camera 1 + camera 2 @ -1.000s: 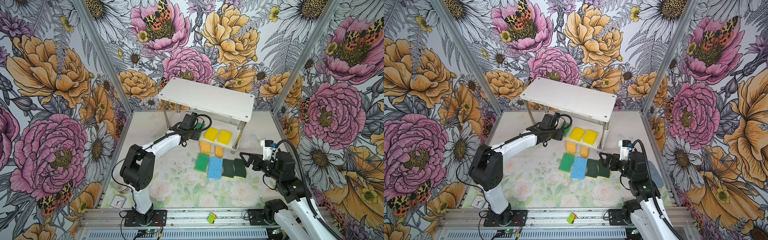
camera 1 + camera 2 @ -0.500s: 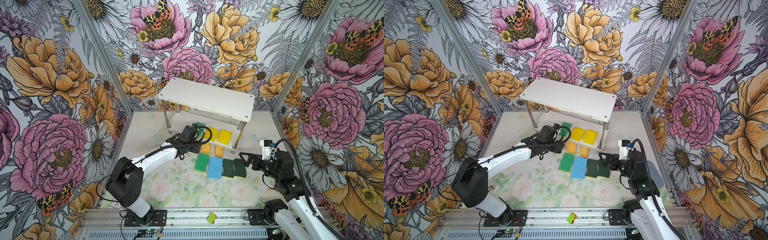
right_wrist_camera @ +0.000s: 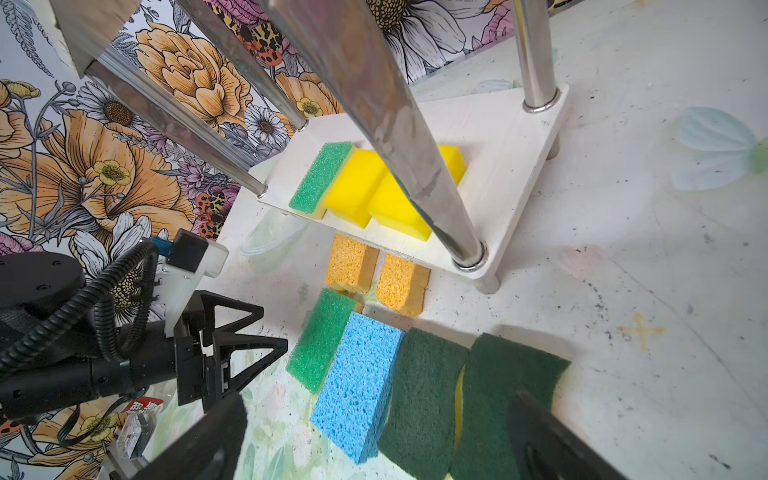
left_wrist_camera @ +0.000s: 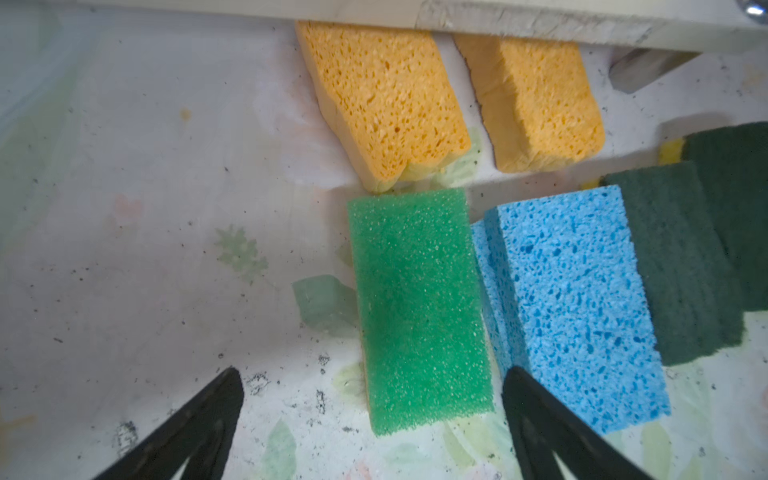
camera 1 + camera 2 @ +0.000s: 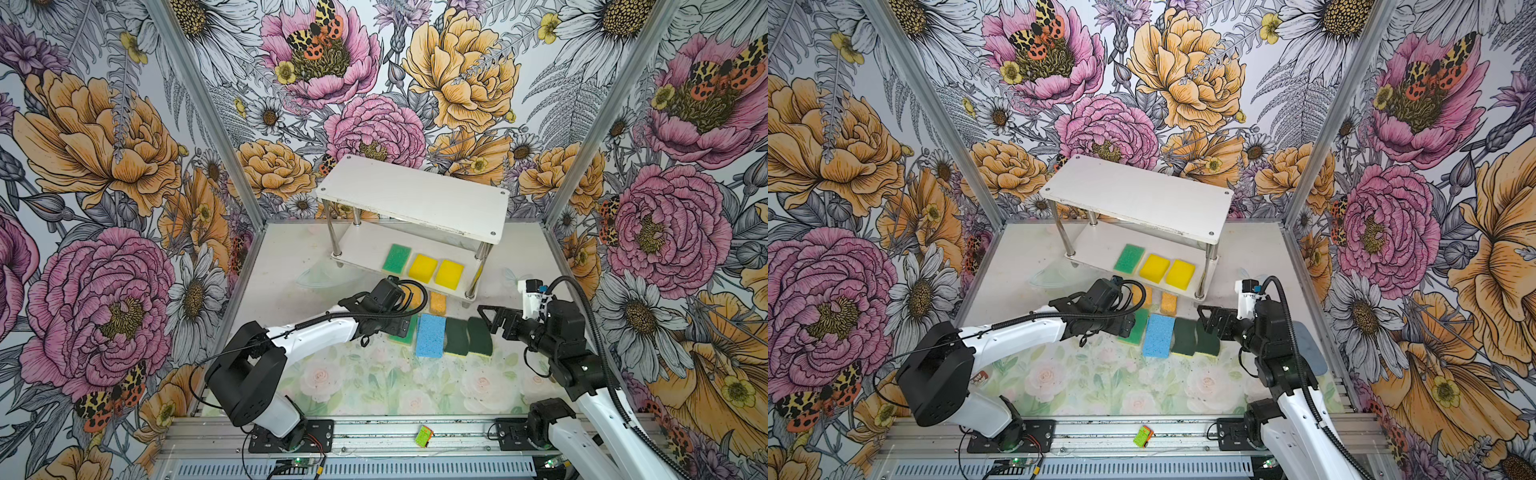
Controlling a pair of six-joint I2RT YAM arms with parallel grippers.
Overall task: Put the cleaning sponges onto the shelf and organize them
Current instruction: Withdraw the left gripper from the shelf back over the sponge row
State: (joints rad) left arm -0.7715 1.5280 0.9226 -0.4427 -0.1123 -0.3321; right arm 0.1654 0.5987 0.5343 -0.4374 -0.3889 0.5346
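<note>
The white shelf (image 5: 415, 199) stands at the back. On its lower board (image 3: 511, 137) lie a green-topped sponge (image 5: 397, 258) and two yellow sponges (image 5: 423, 268). In front of it on the table are two orange sponges (image 4: 386, 95), a green-topped sponge (image 4: 419, 307), a blue sponge (image 4: 577, 307) and two dark green wavy sponges (image 3: 424, 395). My left gripper (image 4: 374, 376) is open, low over the near end of the table's green-topped sponge. Open as well, my right gripper (image 3: 378, 405) hovers by the dark green sponges (image 5: 480, 336), holding nothing.
The shelf's shiny posts (image 3: 374, 104) stand close to the right wrist. A small green and orange item (image 5: 424, 436) lies on the front rail. A labelled packet (image 5: 980, 376) sits under the left arm. Flowered walls close in three sides.
The left gripper has drawn back from the shelf's lower board, where a green-topped sponge now lies, and its jaws have spread wide. The right arm has stayed still.
</note>
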